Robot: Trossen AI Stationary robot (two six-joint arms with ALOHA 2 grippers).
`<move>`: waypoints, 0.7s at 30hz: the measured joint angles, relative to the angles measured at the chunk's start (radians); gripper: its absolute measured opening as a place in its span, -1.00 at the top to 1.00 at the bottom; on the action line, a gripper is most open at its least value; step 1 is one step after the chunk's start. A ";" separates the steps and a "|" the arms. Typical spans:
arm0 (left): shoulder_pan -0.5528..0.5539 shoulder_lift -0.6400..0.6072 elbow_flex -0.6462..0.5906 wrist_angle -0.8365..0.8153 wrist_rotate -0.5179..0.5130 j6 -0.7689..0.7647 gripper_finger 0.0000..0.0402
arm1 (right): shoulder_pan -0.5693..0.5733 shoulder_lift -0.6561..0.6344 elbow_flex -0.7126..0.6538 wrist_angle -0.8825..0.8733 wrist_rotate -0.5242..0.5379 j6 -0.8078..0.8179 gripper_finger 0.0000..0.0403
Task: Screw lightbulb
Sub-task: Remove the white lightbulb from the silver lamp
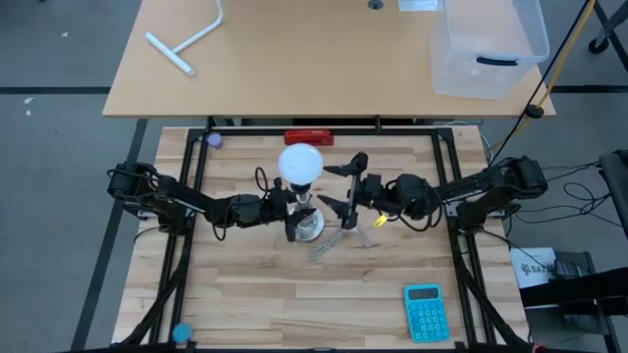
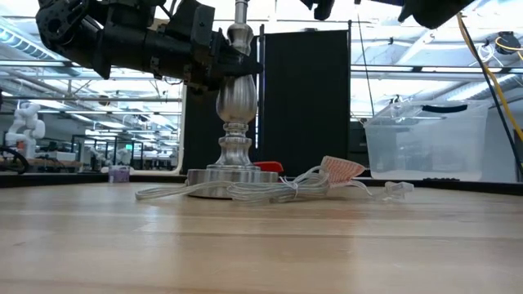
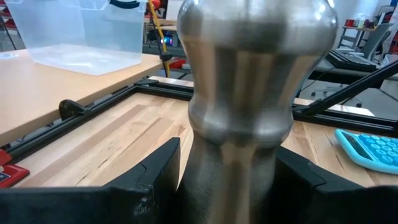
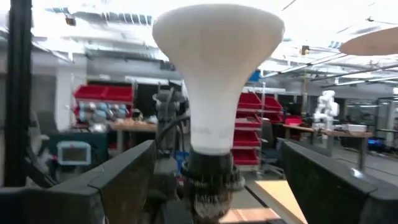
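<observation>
The white lightbulb (image 1: 300, 165) stands upright with its narrow base in the black socket (image 4: 208, 180) on top of the silver lamp stand (image 2: 233, 106). The stand's round foot (image 2: 229, 174) rests on the wooden table. My left gripper (image 1: 290, 214) comes from the table's left and is shut on the stand's stem. My right gripper (image 1: 326, 188) is wide open at bulb height, just right of the bulb. Its two fingers (image 4: 118, 177) point toward the bulb's neck (image 4: 214, 124) without touching it. The low view cuts the bulb off. My left gripper pinches the stand's silver stem (image 3: 239, 143) between its two fingers (image 3: 155, 180), just below the stem's bulge. The fingers come in level from the table's left and lie across the stem. The stand is upright, with its foot on the table.
The lamp's clear cord (image 2: 270, 192) lies looped on the table in front of and right of the foot. A blue calculator (image 1: 424, 312) lies near the front right. A red object (image 1: 308, 137) lies at the far edge. A clear bin (image 1: 488, 44) stands on the far table.
</observation>
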 joint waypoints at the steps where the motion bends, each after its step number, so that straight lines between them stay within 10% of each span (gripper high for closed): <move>1: 0.000 0.000 0.000 -0.001 0.000 0.000 0.05 | -0.005 0.000 0.001 0.006 -0.012 0.014 -0.67; 21: 0.000 0.000 0.000 -0.002 0.002 0.001 0.05 | -0.006 -0.001 0.192 -0.256 -0.032 0.082 -0.67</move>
